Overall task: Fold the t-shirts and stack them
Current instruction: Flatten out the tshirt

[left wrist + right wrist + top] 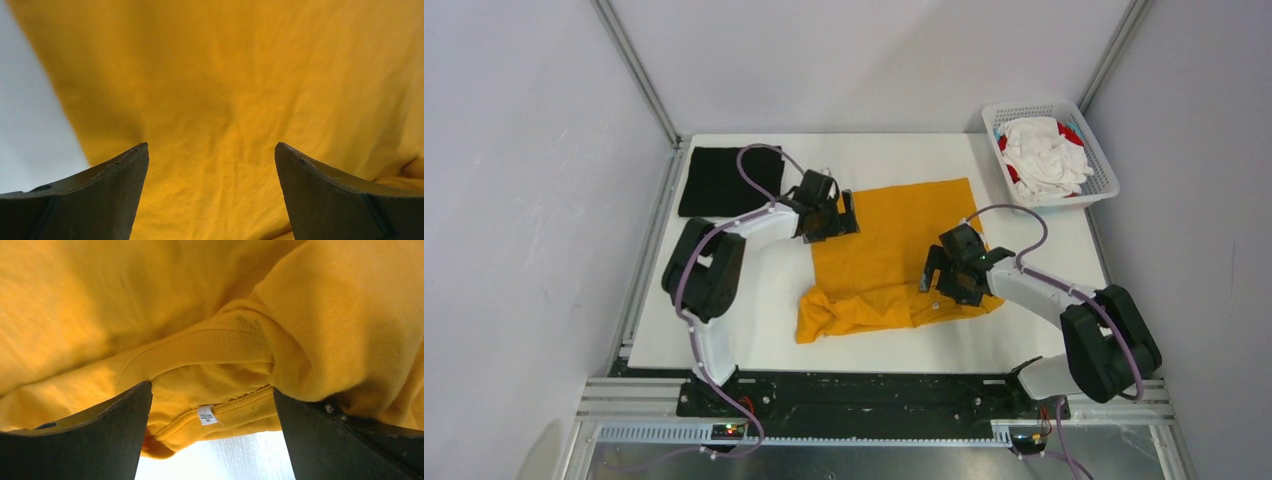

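The mustard-orange t-shirt [894, 255] lies partly folded in the middle of the table, its near edge bunched up. A black t-shirt [724, 180] lies folded at the far left. White and red t-shirts [1044, 155] are piled in the basket. My left gripper [842, 215] is open over the orange shirt's left edge, with flat orange cloth [215, 100] between its fingers. My right gripper [939, 280] is open at the shirt's near right part, its jaws on either side of the collar with a small white label [206, 415].
A white plastic mesh basket [1096, 165] stands at the far right corner. The white table surface [764, 310] ends at a metal frame rail [649, 240] on the left and at the black base bar in front. Grey walls enclose the cell.
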`<state>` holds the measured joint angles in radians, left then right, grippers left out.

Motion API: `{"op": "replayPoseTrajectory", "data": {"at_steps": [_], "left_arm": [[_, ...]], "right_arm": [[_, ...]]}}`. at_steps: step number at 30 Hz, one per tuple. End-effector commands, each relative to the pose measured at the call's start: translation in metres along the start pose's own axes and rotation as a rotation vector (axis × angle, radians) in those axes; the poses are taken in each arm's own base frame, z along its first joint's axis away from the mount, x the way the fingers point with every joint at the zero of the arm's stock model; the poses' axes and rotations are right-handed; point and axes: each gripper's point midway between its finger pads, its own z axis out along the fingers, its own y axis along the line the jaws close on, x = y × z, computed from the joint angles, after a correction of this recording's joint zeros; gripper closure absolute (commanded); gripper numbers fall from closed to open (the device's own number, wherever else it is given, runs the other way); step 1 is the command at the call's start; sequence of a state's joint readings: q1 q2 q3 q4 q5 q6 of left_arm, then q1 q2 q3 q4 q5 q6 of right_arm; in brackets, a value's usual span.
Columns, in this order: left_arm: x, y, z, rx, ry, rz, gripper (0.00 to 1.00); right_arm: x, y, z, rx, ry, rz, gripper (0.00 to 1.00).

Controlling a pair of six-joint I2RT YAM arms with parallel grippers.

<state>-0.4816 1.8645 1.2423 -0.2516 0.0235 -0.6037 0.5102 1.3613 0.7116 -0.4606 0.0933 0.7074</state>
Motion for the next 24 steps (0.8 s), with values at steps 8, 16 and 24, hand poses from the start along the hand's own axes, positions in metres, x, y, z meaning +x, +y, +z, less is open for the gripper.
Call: {"op": "replayPoseTrajectory", "data": {"at_steps": [8,16,24], "left_arm": [[0.062,0.021,0.015,-0.010,0.179,-0.004,0.00],[0.168,0.010,-0.040,0.017,0.277,-0.018,0.00],[0.176,-0.071,-0.068,0.274,0.204,0.087,0.00]], "right_arm": [[-0.073,0.040,0.060,-0.138,0.026,0.087,0.07],[-0.178,0.096,0.104,-0.263,0.033,0.072,0.11],[-0.258,0.172,0.117,-0.371,-0.038,-0.070,0.12]]}}
